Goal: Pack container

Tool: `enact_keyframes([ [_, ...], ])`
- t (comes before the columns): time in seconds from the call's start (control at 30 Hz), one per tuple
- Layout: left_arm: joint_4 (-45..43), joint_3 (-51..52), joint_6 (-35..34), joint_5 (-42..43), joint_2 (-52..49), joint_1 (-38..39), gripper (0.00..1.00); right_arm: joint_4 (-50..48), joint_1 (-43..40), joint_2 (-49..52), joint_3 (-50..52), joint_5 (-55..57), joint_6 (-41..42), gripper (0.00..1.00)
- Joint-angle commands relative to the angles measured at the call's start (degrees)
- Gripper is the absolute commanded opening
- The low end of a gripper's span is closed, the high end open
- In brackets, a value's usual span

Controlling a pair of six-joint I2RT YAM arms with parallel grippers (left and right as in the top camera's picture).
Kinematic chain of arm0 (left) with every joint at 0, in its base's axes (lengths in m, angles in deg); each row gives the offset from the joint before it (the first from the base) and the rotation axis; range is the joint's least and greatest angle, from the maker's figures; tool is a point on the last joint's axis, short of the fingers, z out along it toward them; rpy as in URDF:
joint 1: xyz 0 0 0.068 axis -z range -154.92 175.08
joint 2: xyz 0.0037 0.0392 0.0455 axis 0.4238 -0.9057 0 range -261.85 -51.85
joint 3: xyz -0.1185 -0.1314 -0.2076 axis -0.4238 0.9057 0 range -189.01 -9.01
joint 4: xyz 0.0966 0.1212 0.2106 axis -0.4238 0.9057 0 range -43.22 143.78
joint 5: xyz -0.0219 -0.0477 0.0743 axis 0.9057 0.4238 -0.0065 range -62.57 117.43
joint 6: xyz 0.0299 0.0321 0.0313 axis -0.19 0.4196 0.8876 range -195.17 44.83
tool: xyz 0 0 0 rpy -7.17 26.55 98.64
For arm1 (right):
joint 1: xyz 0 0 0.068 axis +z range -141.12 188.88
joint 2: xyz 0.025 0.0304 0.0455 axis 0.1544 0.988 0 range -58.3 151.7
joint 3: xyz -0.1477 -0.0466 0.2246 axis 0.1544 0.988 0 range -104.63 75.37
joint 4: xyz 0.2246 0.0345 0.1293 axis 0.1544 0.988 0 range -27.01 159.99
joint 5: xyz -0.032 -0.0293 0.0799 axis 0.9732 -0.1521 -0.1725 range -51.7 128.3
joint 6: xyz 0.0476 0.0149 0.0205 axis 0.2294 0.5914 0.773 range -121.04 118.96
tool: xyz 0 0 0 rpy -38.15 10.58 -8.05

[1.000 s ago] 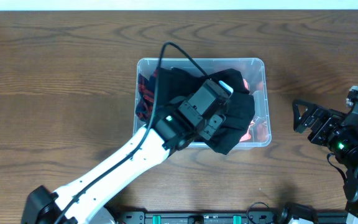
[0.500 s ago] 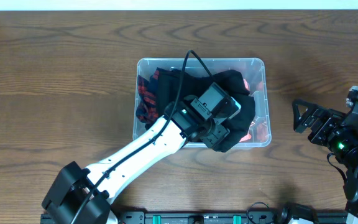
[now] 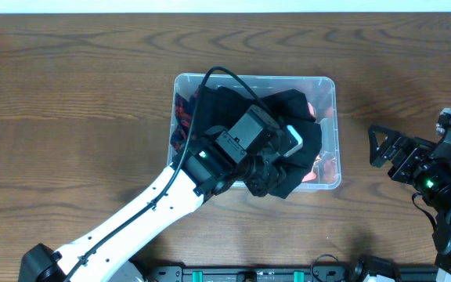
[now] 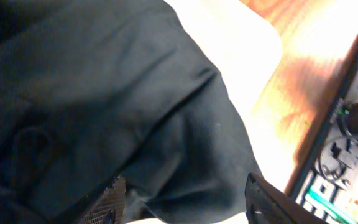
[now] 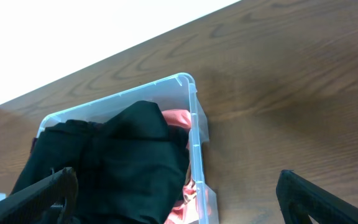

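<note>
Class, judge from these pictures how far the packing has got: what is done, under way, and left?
Done: red clothing and a black garment lie in the container. Under way: the left gripper, jaws apart, is down on the black garment near the front wall. Left: a fold of it seems to hang over the front rim and probably needs tucking in. The right gripper sits open, apart from the container.
</note>
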Motion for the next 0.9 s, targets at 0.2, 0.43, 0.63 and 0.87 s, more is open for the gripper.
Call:
enact_keyframes([
  [0.2, 1.38, -0.11, 6.01, 4.63, -8.22, 0.11, 0.62, 0.0, -0.57, -0.13, -0.44, 0.2, 0.04, 0.99],
  [0.43, -4.04, -0.11, 3.04, -9.7, -18.8, 0.11, 0.56, 0.0, -0.57, -0.13, -0.44, 0.2, 0.07, 0.99],
  [0.63, -5.97, -0.13, 1.73, -10.75, -20.17, 0.11, 0.56, 0.0, -0.57, -0.13, -0.44, 0.2, 0.04, 0.99],
  [0.87, -2.99, -0.61, 0.9, -10.16, -10.69, 0.15, 0.57, 0.0, -0.57, -0.13, -0.46, 0.2, 0.04, 0.99],
])
